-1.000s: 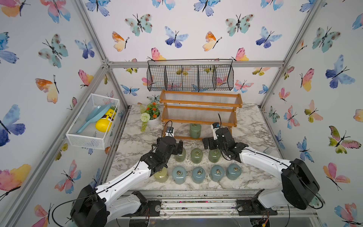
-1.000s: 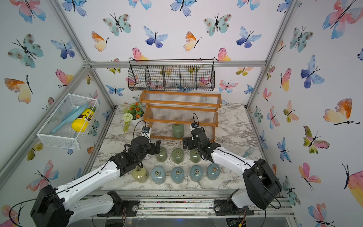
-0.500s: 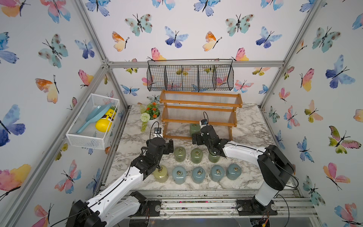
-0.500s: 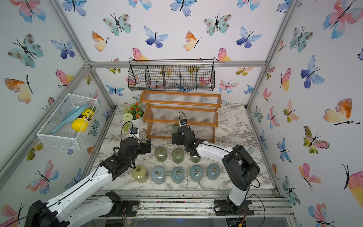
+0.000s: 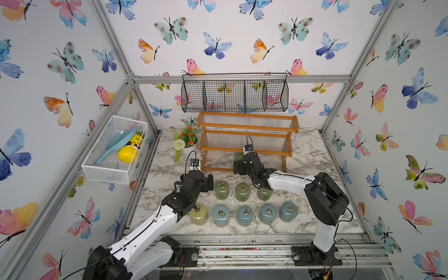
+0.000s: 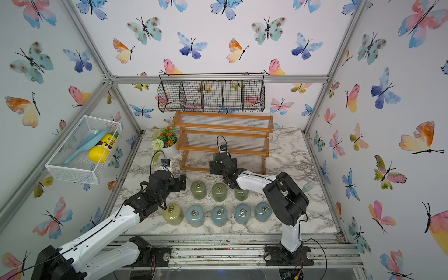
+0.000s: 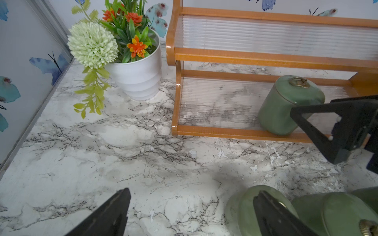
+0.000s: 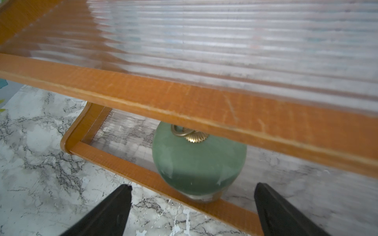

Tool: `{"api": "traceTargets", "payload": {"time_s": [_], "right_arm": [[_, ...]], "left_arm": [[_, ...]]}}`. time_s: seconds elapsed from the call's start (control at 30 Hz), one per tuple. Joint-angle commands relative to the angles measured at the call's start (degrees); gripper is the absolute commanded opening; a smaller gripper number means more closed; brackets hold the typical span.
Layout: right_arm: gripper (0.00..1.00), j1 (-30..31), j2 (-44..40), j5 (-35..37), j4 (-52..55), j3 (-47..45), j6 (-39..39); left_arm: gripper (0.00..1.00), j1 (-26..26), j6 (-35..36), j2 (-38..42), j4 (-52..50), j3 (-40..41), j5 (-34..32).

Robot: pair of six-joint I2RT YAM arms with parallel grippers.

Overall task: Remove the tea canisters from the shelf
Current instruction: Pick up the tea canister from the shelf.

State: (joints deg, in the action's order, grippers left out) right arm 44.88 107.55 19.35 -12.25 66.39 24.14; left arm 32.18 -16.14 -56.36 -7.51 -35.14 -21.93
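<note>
The shelf [image 5: 247, 135] stands at the back of the marble table. A single green tea canister [image 5: 238, 155] [image 8: 198, 161] stands on its lowest tier, under the middle tier's rail. My right gripper [image 5: 238, 166] [image 8: 192, 202] is open just in front of that canister, apart from it, with nothing between the fingers. My left gripper [image 5: 209, 183] [image 7: 190, 204] is open over bare marble beside a row of three green canisters [image 5: 243, 192]. In front of them stand a cream-yellow canister [image 5: 198, 214] and several blue ones [image 5: 244, 215].
A white flower pot [image 5: 186, 144] stands left of the shelf. A black wire basket [image 5: 234, 93] hangs above the shelf. A white mesh basket [image 5: 114, 150] on the left wall holds a yellow bottle and a blue scoop.
My right gripper has moved left from above the green row to the front of the shelf's canister. My left gripper has drawn back a little to the left. Both stay open.
</note>
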Motion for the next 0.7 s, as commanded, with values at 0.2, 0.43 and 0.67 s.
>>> {"api": "traceTargets", "payload": {"time_s": [0.2, 0.43, 0.67], "right_arm": [[1.0, 0.2, 3.5, 2.8, -1.9, 3.6, -1.3], [1.0, 0.1, 5.5, 3.3, -3.0, 4.6, -2.0], [1.0, -0.4, 6.4, 2.7, -4.2, 5.3, -3.0]], "left_arm": [[0.98, -0.5, -0.7, -0.2, -0.7, 0.5, 0.8], [0.98, -0.6, -0.4, -1.4, -1.2, -0.3, 1.0], [0.98, -0.7, -1.2, -1.9, -0.9, -0.1, 2.5]]}}
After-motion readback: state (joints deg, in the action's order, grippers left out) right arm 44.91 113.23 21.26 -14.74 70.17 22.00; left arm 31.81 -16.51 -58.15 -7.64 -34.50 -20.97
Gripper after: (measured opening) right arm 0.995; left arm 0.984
